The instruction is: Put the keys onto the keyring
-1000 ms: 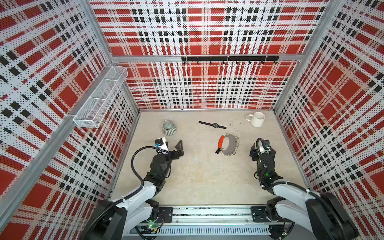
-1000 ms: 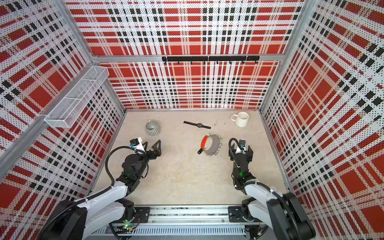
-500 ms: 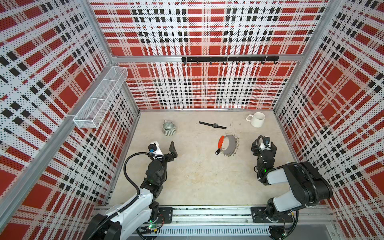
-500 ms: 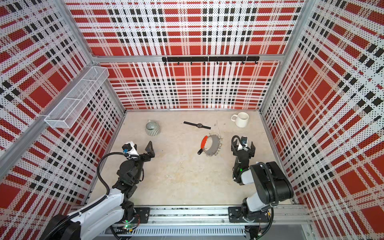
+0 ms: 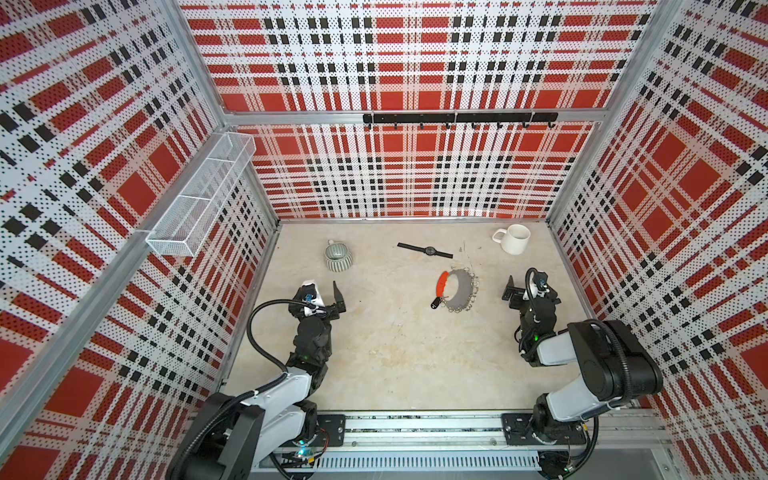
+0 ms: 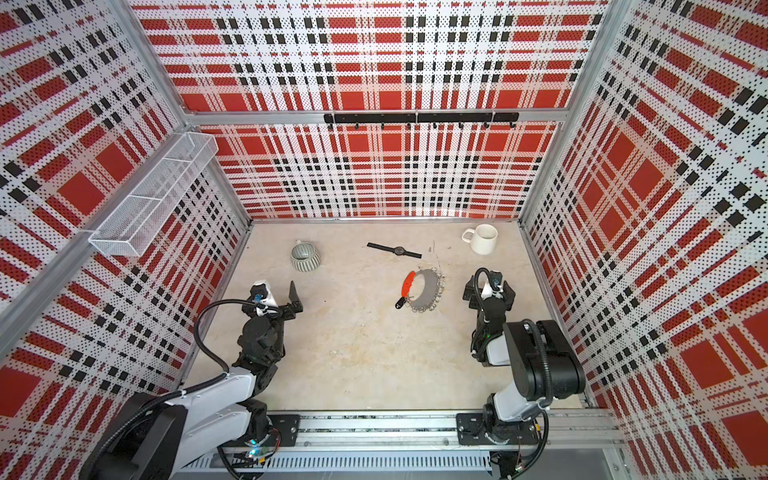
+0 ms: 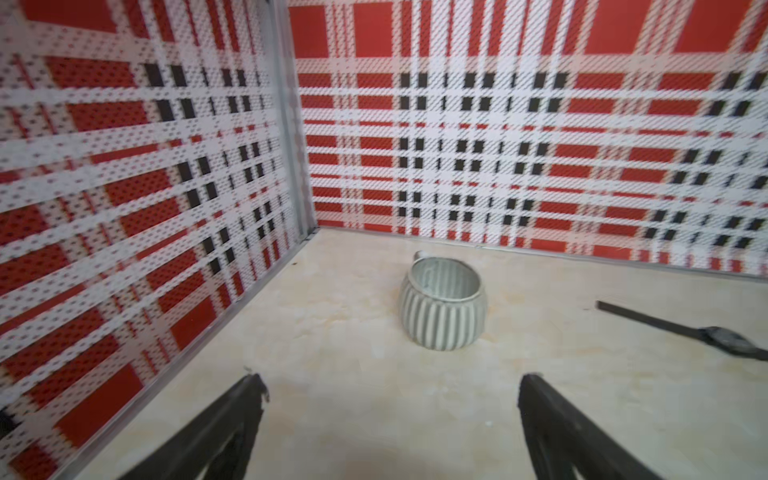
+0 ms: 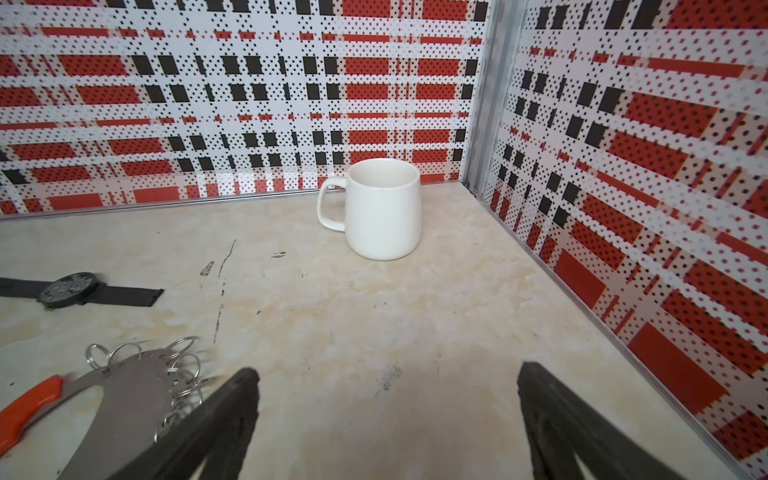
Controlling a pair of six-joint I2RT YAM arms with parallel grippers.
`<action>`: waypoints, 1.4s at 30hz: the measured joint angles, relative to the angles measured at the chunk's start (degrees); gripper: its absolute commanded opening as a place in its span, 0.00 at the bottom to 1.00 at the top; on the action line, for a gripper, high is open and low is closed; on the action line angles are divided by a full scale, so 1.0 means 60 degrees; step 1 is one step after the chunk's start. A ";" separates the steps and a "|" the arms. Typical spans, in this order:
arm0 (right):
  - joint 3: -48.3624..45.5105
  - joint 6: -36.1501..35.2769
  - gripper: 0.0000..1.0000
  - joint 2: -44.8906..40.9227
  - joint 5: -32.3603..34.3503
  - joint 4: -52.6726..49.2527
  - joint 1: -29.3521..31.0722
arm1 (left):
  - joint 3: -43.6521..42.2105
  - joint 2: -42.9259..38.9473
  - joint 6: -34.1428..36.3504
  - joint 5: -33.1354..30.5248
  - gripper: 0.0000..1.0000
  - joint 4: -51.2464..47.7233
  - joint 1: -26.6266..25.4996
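Flat grey crescent keyring (image 5: 463, 289), red bar, black key tag (image 5: 435, 304) at its end

The counter (image 5: 395, 365) lies bare across its middle and from 4 through 8 o'clock. Obstacles sit in the far half: ribbed grey cup (image 5: 338, 257) at 11 o'clock, black wristwatch (image 5: 424, 250) at 12, white mug (image 5: 514, 239) at 1, and keyring (image 5: 459, 291) at 2, nearer the middle. Bare gaps separate them.
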 measured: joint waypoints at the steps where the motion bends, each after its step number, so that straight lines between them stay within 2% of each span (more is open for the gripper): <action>1: 0.0047 -0.0011 1.00 0.0000 -0.0084 -0.0044 -0.0004 | -0.0255 0.0302 0.0000 0.0058 0.98 0.0466 0.0277; 4: 0.0095 -0.0036 1.00 0.0000 -0.0240 -0.0146 -0.0004 | -0.0514 0.0794 -0.0007 0.0193 0.98 0.1158 0.0692; 12: 0.0102 -0.0044 1.00 0.0000 -0.0379 -0.0244 -0.0004 | 0.0087 0.1468 -0.0342 0.1075 0.98 0.2153 0.1566; 18: 0.0102 -0.0044 1.00 0.0000 -0.0408 -0.0244 -0.0004 | 0.0240 0.1617 -0.0138 0.1439 0.98 0.2167 0.1453; 23: 0.0102 -0.0044 1.00 0.0000 -0.0412 -0.0248 -0.0004 | 0.0222 0.0444 0.0561 0.1286 0.98 0.0973 0.0827; 27: 0.0102 -0.0044 1.00 0.0000 -0.0415 -0.0248 -0.0004 | 0.0160 -0.0193 0.0820 0.1169 0.98 0.0313 0.0663; 34: 0.0102 -0.0044 1.00 0.0000 -0.0415 -0.0248 -0.0004 | 0.0321 0.0219 0.0998 0.1337 0.98 -0.0208 0.0280; 39: 0.0102 -0.0044 1.00 0.0000 -0.0419 -0.0251 -0.0004 | 0.0426 0.0506 0.0681 0.2007 0.98 -0.0175 0.0889; 42: 0.0102 -0.0044 1.00 0.0000 -0.0430 -0.0251 -0.0004 | 0.0229 0.0696 0.0339 0.2324 0.98 0.0652 0.1268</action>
